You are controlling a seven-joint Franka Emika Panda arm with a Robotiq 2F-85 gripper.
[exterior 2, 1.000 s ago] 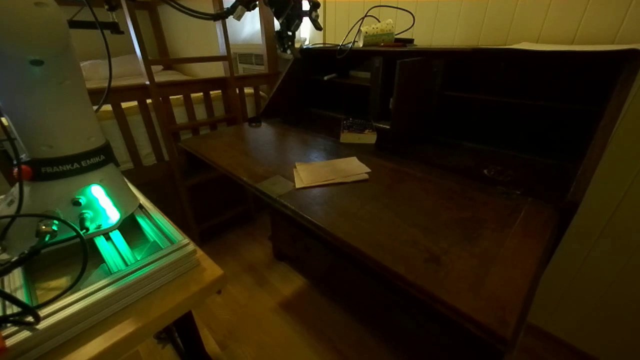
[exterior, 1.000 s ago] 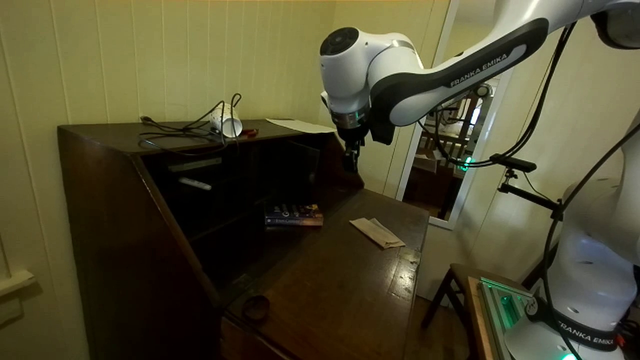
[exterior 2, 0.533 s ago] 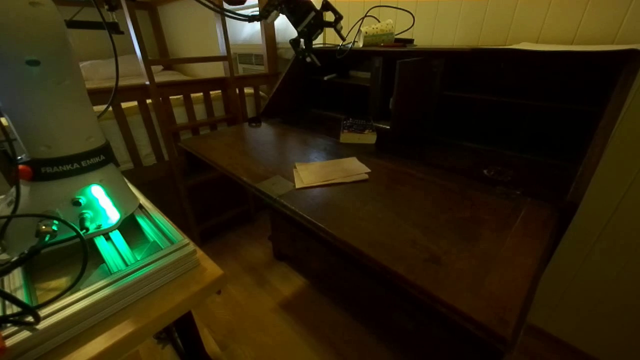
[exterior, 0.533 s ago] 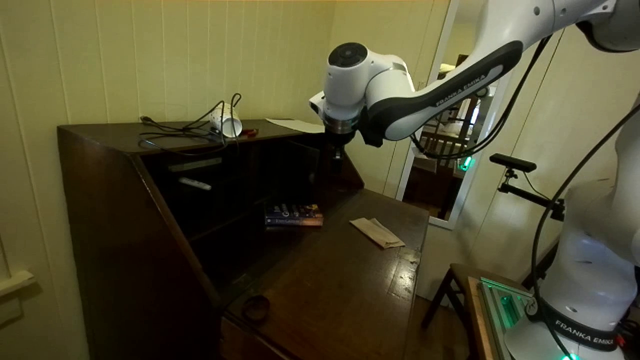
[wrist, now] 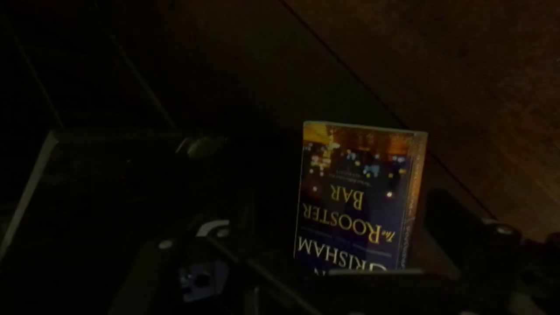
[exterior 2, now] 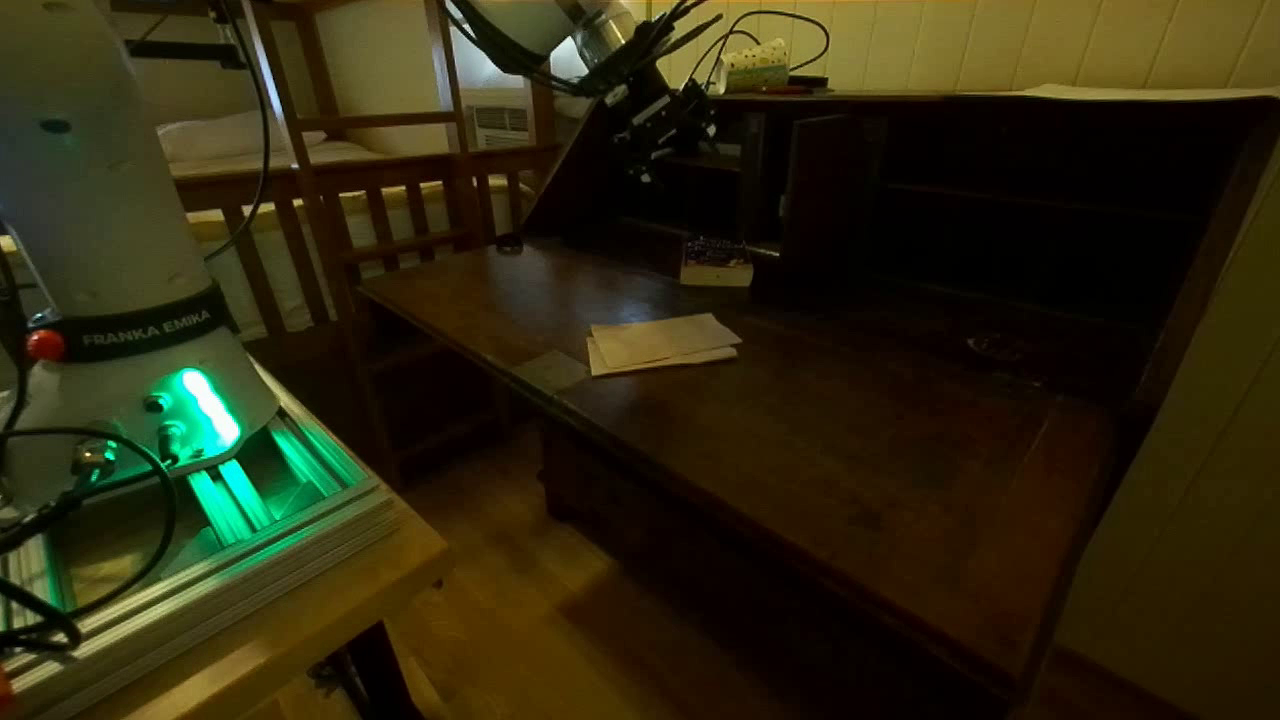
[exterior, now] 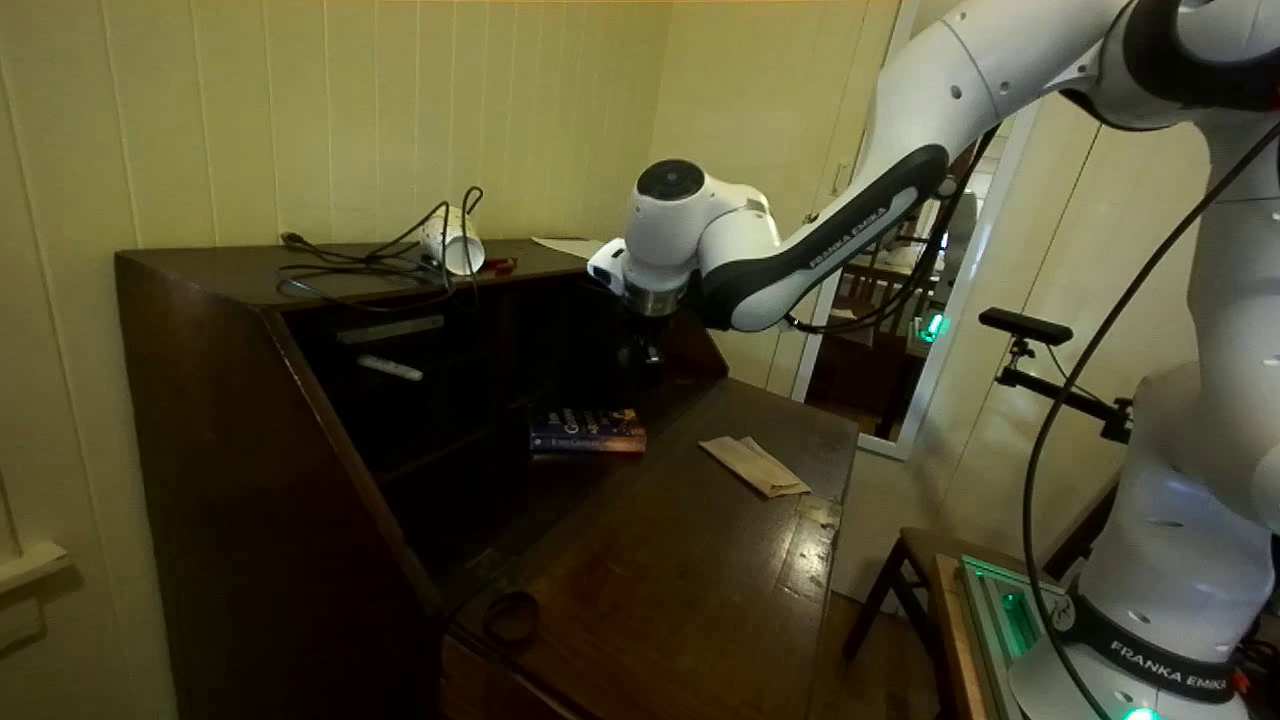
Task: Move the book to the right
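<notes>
Wrist view: book (wrist: 352, 192) face-up on the dark desk (wrist: 490, 100), hand (wrist: 334, 216) spread wide above it.

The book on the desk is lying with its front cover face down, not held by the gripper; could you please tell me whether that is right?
Not quite: the wrist view shows the front cover facing up, its title readable. The book does lie on the desk, not held by the gripper.
</notes>
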